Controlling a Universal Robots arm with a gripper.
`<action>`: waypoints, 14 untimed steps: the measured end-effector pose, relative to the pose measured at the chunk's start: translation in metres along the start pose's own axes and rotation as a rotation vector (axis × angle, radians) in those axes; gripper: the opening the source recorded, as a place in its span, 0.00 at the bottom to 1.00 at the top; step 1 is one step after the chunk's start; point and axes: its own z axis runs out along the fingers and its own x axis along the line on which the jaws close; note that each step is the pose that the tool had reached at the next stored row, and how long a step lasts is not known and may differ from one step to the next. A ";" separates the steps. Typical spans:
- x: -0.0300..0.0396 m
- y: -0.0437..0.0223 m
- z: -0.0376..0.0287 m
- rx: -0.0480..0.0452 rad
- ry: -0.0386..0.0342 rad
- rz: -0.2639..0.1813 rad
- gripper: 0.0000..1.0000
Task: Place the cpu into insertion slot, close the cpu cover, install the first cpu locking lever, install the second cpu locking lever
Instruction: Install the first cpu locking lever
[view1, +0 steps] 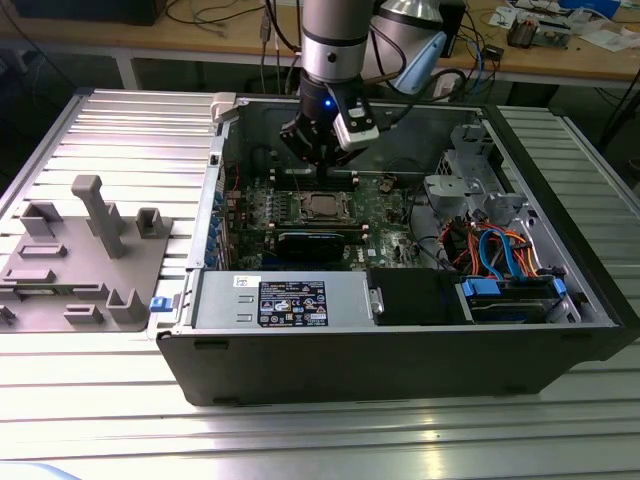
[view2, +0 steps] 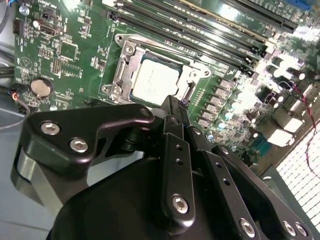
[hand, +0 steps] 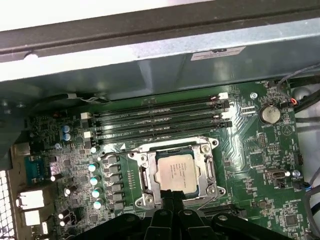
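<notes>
The cpu (hand: 176, 171) lies flat in the insertion slot (hand: 150, 196) on the green motherboard, its silver top showing. The cpu cover (hand: 206, 167) lies down around it as a silvery frame. In the second wrist view the cpu (view2: 155, 82) sits just beyond my black fingertips (view2: 176, 116), with the cpu cover (view2: 124, 65) framing it. My gripper (hand: 173, 202) hovers a little above the socket's near edge, shut with nothing in it. In the exterior view the gripper (view1: 318, 158) hangs inside the open computer case, above the cpu (view1: 322, 205).
Black memory slots (hand: 160, 120) run beside the socket, with a row of capacitors (hand: 94, 185) on its other side. The case wall (view1: 400, 340), a power supply (view1: 285, 300) and cable bundles (view1: 500, 250) surround the board. A grey fixture tray (view1: 80, 250) stands at the exterior view's left.
</notes>
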 end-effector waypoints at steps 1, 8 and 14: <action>0.0002 0.0000 0.0001 -0.0002 -0.0003 -0.004 0.11; 0.0022 -0.0003 0.0005 -0.0007 0.0005 -0.105 0.11; 0.0064 -0.0009 0.0007 -0.0006 0.0012 -0.166 0.11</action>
